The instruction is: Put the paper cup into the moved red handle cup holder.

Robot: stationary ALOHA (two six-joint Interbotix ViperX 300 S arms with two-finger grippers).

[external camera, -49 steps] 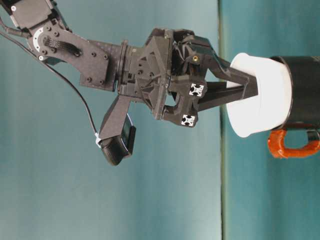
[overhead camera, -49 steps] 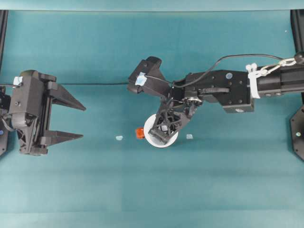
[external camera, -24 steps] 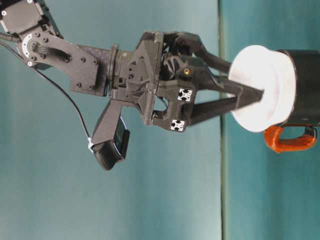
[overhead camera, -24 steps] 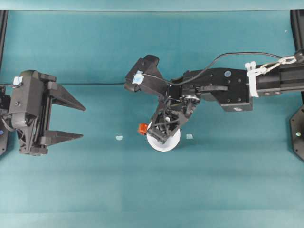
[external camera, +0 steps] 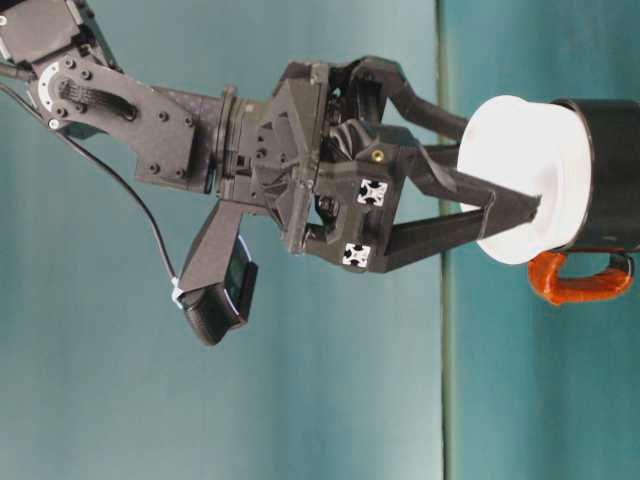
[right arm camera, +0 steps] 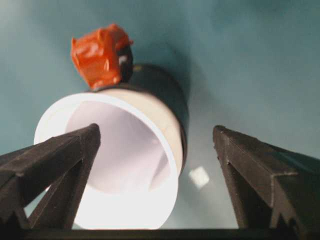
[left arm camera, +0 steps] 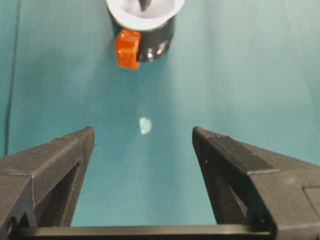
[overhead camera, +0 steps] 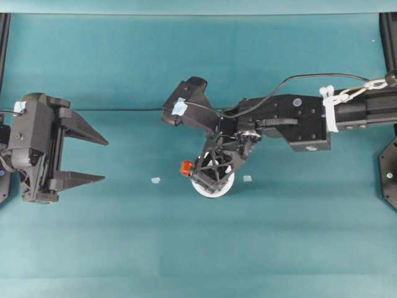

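Observation:
The white paper cup (external camera: 520, 180) sits in the black red handle cup holder (external camera: 612, 170), its rim and upper wall sticking out above the holder. The holder's red-orange handle (overhead camera: 185, 168) points toward the left arm. My right gripper (right arm camera: 156, 131) hangs over the cup, open. One of its fingers (right arm camera: 50, 160) reaches into the cup's mouth (right arm camera: 125, 165) and the other stands outside the wall. From above, the right gripper (overhead camera: 214, 176) covers most of the cup (overhead camera: 214, 189). My left gripper (overhead camera: 106, 160) is open and empty at the left, facing the holder (left arm camera: 155, 40) from a distance.
Two small pale scraps (overhead camera: 156, 180) (overhead camera: 247, 178) lie on the teal cloth either side of the holder. A dark seam (overhead camera: 124, 110) runs across the table behind the left gripper. Black frame posts (overhead camera: 389, 37) stand at the table's side edges.
The right gripper's fingers have spread apart from their pinch on the cup's rim and stand wide open now. The cup stays in the holder. The left arm barely moved.

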